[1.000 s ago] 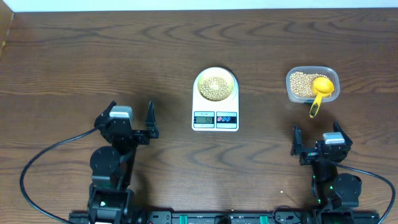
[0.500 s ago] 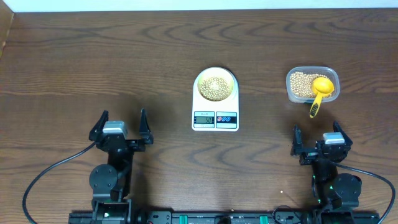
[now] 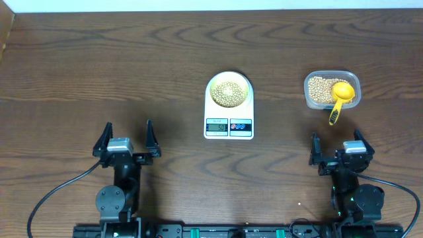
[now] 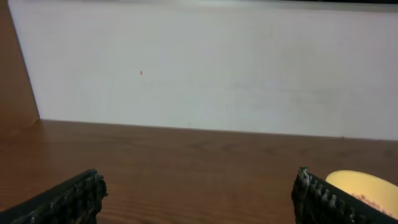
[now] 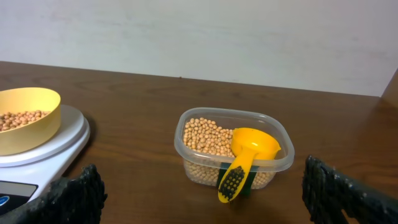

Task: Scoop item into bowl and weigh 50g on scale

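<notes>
Pulling back toward the near edge and squaring up since a second ago, the left tool (image 3: 127, 125) is hanging released, its two fingers spread wide with nothing between them. The right tool (image 3: 337, 139) is sitting where it was, equally spread and empty.

Both are hovering high over the dark wooden tabletop (image 3: 99, 66), well apart from everything on it. Ahead of the left tool and off to its right, the white kitchen scale (image 3: 228, 116) is lying flat with its display facing the arms, the digits too small to read. The pale yellow bowl (image 3: 212, 92) is resting on the scale's platform and holding a heap of tan beans (image 3: 229, 93).

Straight ahead of the right tool, a clear plastic tub (image 5: 186, 149) is carrying more of the beans. A yellow scoop (image 5: 255, 144) is lying in the tub, its handle hanging over the near rim.
</notes>
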Controlling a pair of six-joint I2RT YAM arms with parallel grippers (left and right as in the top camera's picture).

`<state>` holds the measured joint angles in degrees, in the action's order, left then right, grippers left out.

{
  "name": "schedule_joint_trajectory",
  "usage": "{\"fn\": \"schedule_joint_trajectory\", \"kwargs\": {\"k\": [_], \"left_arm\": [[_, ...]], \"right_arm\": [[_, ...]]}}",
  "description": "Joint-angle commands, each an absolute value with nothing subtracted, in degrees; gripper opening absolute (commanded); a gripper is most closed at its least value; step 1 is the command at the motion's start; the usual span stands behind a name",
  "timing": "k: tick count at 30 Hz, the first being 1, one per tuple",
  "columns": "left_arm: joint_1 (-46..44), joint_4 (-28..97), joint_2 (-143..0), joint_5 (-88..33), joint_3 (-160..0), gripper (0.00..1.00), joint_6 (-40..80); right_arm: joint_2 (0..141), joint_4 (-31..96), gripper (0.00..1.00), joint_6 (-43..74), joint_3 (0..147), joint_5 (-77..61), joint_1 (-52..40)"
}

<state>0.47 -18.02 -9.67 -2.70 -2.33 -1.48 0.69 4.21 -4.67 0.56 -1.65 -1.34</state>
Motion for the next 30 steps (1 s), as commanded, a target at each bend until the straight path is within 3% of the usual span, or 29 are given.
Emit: {"fn": "schedule_joint_trajectory", "kwargs": {"k": [1,14,17,30], "left_arm": [[1.5,-20.4,-8.1,-3.0,-0.2,0.98,-0.4],[5.1,-14.7,-6.2,-3.0,-0.2,0.98,12.9],[5.1,-6.2,0.3,-4.8,-0.2,0.98,13.0],[5.1,3.3,-0.1,-7.4,-0.2,0.98,12.8]], "right_arm": [[0.3,4.3,0.99,-5.0,0.3,-1.2,-1.1],[0.3,4.3,0.99,-5.0,0.3,-1.2,-1.1],[0.3,4.3,0.99,-5.0,0.3,-1.2,-1.1],[0.3,4.3,0.99,-5.0,0.3,-1.2,-1.1]]}}
